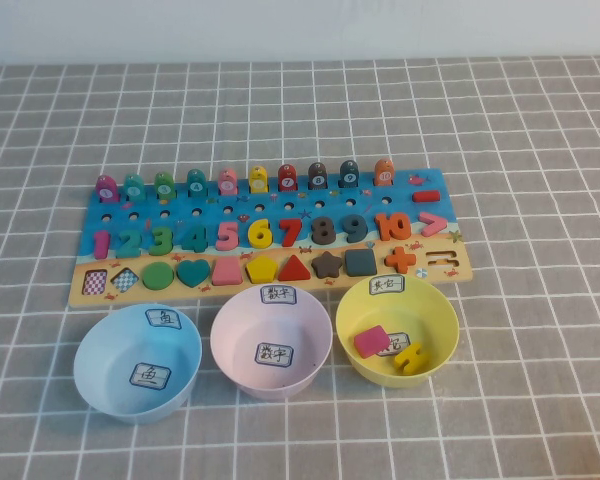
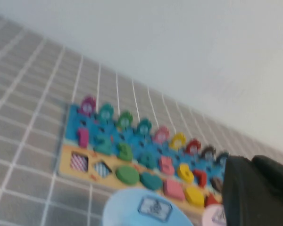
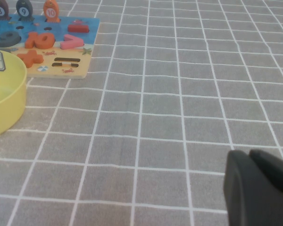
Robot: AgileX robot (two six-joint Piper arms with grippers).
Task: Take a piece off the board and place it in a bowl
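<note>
Waiting before any reach: magenta "1" (image 1: 101, 244) seated at the board's (image 1: 88, 290) left end, pink bowl (image 1: 271, 343) empty in front. Left gripper (image 2: 254, 188) fingers pressed together, hovering near; right gripper (image 3: 257, 186) parked aside, fingers apparently pressed together. Next: spreading, descending on it.

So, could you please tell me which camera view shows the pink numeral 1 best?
The high view: the 1 lies sharp and unobstructed at the board's left end. The left wrist view shows it small and blurred beyond the shut left gripper. The right wrist view misses it, showing only the board's other end, the yellow bowl and the right gripper.
</note>
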